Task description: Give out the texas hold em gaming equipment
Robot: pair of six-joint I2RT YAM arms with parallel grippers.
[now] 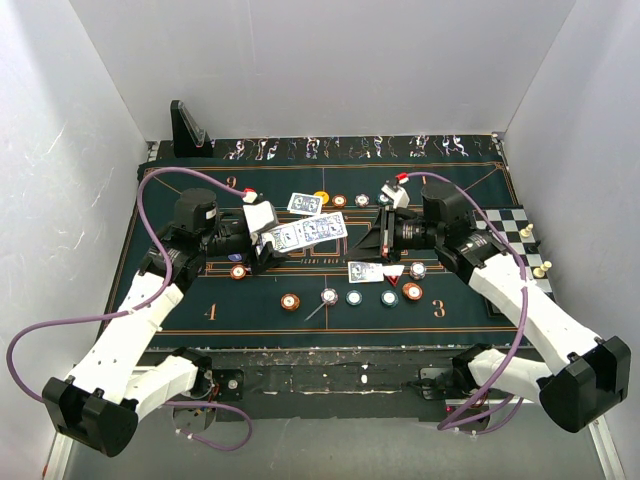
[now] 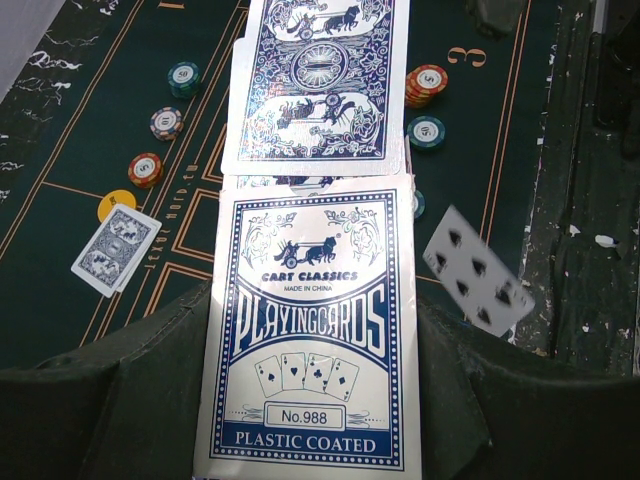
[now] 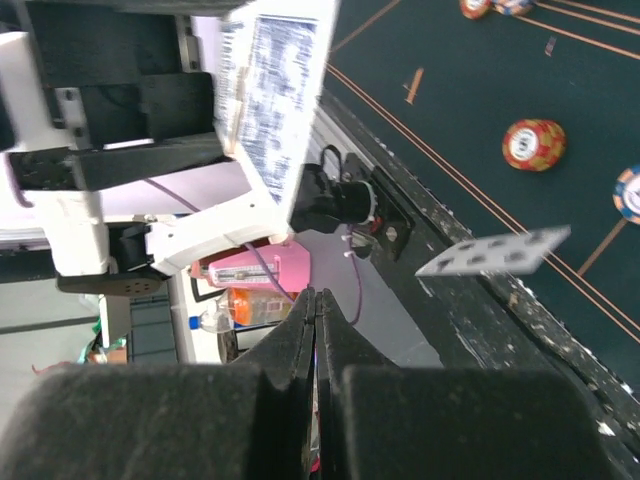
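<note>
While my overhead camera shows the right gripper only as a dark shape over the middle of the dark green felt poker mat, its own wrist camera shows the two fingers pressed flat together with nothing between them. A white-faced playing card appears blurred and apart from them, toward the mat's near edge. The left wrist view shows its spade pips. My left gripper is clamped on a blue-and-white playing-card box, with blue-backed cards sticking out ahead. Small round poker chips are scattered over the mat.
</note>
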